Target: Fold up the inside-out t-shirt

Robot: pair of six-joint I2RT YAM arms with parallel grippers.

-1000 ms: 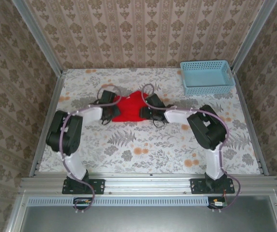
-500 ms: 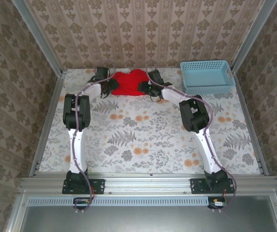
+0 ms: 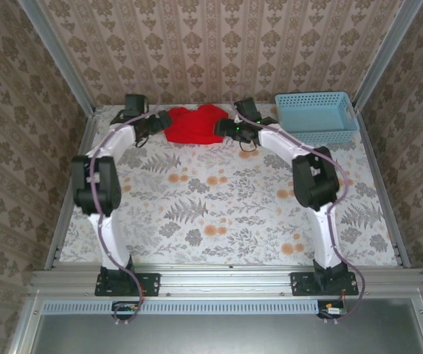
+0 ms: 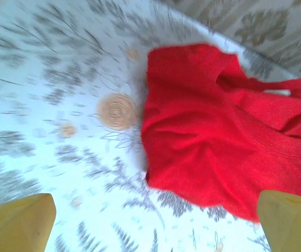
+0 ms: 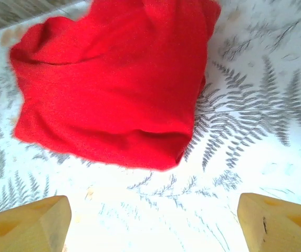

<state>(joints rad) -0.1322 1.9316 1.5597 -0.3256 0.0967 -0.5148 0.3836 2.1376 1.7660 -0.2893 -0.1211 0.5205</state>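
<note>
The inside-out t-shirt (image 3: 195, 124) is a bunched red heap lying at the far edge of the table, near the back wall. My left gripper (image 3: 156, 122) sits just left of it and my right gripper (image 3: 227, 130) just right of it. In the left wrist view the shirt (image 4: 218, 136) lies ahead, and the left gripper (image 4: 155, 226) stands open, its yellow fingertips (image 4: 19, 223) over bare tablecloth. In the right wrist view the shirt's rounded fold (image 5: 113, 84) lies beyond the open right gripper (image 5: 153, 223), with nothing between its fingertips (image 5: 279, 220).
A light-blue basket (image 3: 316, 116) stands at the far right corner, close to the right arm's forearm. The floral tablecloth (image 3: 211, 206) stretches from the shirt to the near edge. Patterned walls close in the back and both sides.
Both arms carried the shirt from mid-table toward the back wall. Both grippers have since opened and let go; the shirt now rests on the cloth.
</note>
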